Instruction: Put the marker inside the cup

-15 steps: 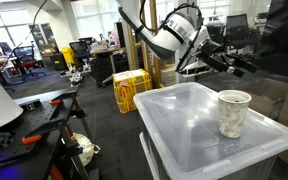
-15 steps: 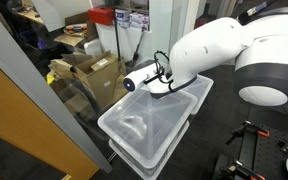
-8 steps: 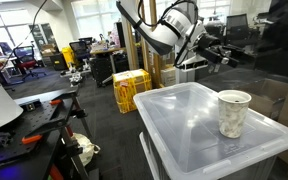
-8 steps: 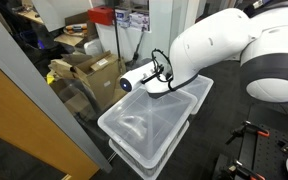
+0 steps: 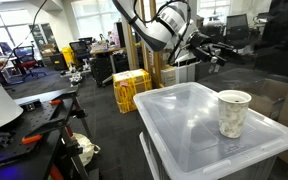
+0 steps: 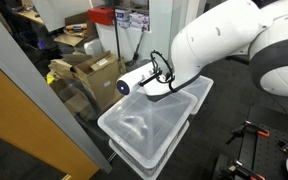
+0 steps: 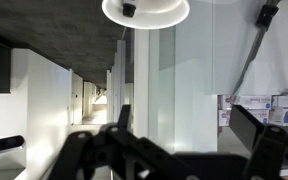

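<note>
The cup (image 5: 233, 112) is a whitish paper cup with a mottled beige side. It stands upright on the lid of a translucent plastic bin (image 5: 184, 130) near its far right corner. My gripper (image 5: 220, 55) hangs in the air above and behind the bin, well clear of the cup. In the wrist view the two dark fingers (image 7: 184, 112) stand wide apart with nothing between them, and the camera faces the room, not the bin. The marker is in view inside the cup at the top of the wrist view. In an exterior view the white arm (image 6: 219, 50) hides the cup.
The bin also shows in an exterior view (image 6: 144, 125), stacked on another bin. A yellow crate (image 5: 131, 88), office chairs and desks stand on the floor behind. Cardboard boxes (image 6: 89, 75) sit beside the bin. A glass partition (image 6: 24, 100) runs close by.
The arm has risen and swung a little away from the cup, carrying the gripper higher. The cup and the bin have not moved.
</note>
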Controlling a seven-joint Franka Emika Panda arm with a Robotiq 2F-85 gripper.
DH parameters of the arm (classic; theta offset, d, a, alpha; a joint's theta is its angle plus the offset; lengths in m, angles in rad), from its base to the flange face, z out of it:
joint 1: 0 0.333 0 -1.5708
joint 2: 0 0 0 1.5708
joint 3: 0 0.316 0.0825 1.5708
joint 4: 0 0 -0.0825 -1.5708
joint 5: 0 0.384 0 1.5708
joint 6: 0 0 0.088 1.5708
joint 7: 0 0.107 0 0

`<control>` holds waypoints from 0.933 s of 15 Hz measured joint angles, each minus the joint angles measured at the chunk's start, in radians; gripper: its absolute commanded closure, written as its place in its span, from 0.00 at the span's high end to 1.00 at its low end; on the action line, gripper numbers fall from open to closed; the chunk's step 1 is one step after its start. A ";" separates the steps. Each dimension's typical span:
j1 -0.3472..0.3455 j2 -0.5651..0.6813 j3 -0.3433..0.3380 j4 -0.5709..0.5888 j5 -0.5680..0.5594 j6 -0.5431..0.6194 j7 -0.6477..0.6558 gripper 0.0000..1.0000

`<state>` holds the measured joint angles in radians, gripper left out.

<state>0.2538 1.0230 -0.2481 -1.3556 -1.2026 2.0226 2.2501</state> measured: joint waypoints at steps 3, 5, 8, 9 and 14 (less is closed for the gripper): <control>-0.004 -0.030 0.035 -0.031 -0.005 0.003 0.029 1.00; -0.010 -0.047 0.059 -0.049 -0.012 0.016 0.055 1.00; -0.020 -0.069 0.086 -0.071 -0.039 0.066 0.106 1.00; -0.023 -0.074 0.092 -0.078 -0.050 0.086 0.122 1.00; -0.043 -0.091 0.116 -0.099 -0.097 0.192 0.170 1.00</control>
<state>0.2111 0.9315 -0.1319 -1.4546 -1.3001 2.2142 2.4206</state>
